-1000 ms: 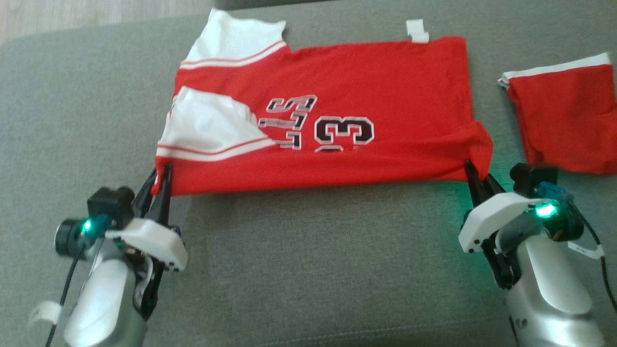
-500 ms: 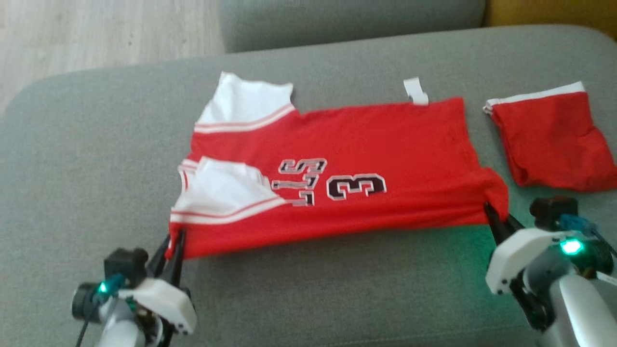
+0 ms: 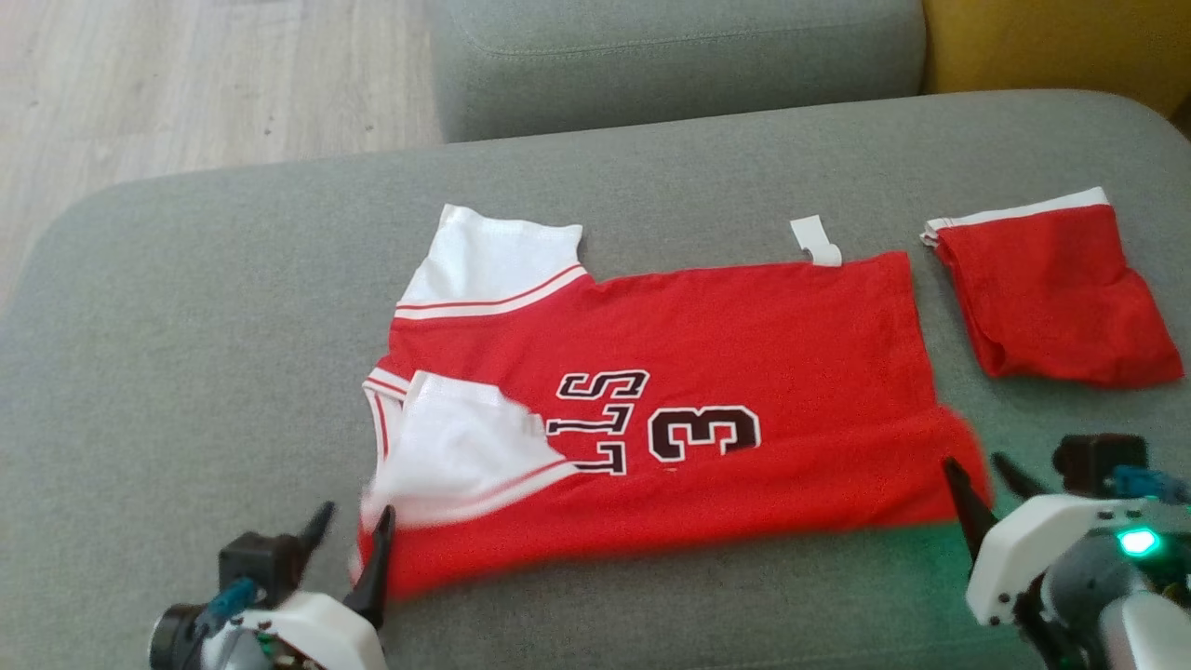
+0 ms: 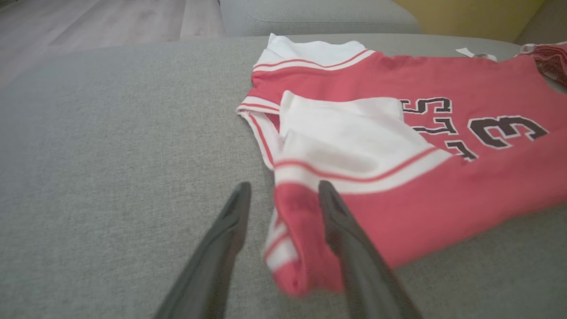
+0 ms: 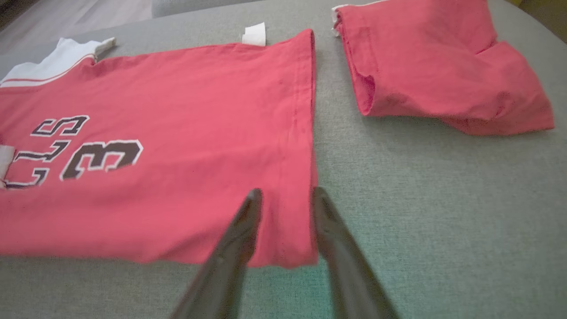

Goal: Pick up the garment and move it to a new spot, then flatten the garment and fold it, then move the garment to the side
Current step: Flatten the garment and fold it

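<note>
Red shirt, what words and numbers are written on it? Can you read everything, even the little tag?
"3": a big black number edged in white, on the red shirt.
"LLS": black letters beside the number, lying sideways in the head view. Any further letters are hidden under the white sleeve.
White tag at the shirt's far edge: no print can be read.
Folded red cloth: no writing shows.
</note>
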Motion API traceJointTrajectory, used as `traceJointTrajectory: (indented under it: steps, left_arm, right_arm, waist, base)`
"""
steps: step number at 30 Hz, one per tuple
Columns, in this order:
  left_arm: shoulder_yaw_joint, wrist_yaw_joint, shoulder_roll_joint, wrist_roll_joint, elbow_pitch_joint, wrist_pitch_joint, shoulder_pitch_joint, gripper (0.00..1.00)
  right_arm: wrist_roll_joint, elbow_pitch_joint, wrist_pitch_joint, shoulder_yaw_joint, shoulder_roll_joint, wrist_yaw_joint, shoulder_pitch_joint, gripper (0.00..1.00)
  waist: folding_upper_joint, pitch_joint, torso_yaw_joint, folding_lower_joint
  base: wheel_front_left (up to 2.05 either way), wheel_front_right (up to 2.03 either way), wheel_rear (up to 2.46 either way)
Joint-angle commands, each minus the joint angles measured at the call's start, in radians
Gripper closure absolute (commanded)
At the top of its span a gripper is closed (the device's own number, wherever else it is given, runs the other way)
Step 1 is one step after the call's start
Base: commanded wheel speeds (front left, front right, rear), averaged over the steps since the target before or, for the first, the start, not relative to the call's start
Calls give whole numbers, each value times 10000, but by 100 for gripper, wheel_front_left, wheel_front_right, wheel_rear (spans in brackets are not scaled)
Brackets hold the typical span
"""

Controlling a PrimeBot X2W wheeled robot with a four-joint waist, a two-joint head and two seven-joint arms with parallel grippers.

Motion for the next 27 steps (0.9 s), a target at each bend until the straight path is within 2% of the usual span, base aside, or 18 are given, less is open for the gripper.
traceJointTrajectory:
  steps: [1, 6, 11, 15, 18, 22, 26, 27]
  left_arm:
    - [388, 112, 223, 44, -299, -160, -472, 0]
    - [623, 290, 176, 7, -618, -623, -926, 0]
    - [891, 126, 161, -87, -1343, -833, -1827, 0]
    - [920, -138, 388, -109, -1385, -832, -3037, 0]
    - [714, -419, 636, -312, -973, -229, -4330, 0]
    - [7, -638, 1344, -657, 31, 1218, -6274, 0]
    - [-1646, -661, 2301, -1737, 930, 2689, -8019, 0]
    - [-1646, -661, 2301, -1737, 930, 2689, -8019, 0]
  right_arm:
    - [6, -525, -59, -23, -140, -9, -273, 0]
    - [-244, -1024, -487, -362, 176, -9, -640, 0]
    - [-460, -1355, -1352, -463, 382, -9, -1395, 0]
    - [-566, -1316, -1840, -311, 391, -9, -2215, 0]
    - [-639, -1191, -2010, -132, 327, -9, -2912, 0]
    - [-619, -973, -2108, 262, 170, -9, -3908, 0]
    - [-509, -759, -2162, 651, 49, -9, -4788, 0]
    - [-509, -759, -2162, 651, 49, -9, -4788, 0]
  waist:
    - [-1, 62, -60, 1]
    - [-1, 264, -252, 1]
    - [-1, 670, -496, 1]
    - [-1, 1172, -726, 1]
    - [-1, 1663, -872, 1]
    - [-1, 2407, -1123, 1]
    - [-1, 3065, -1436, 1]
    - [-1, 3065, -1436, 1]
  base:
    - [0, 0, 0]
    - [0, 0, 0]
    - [0, 0, 0]
    - [0, 0, 0]
    - [0, 0, 0]
    - [0, 0, 0]
    - [0, 0, 0]
    - [0, 0, 0]
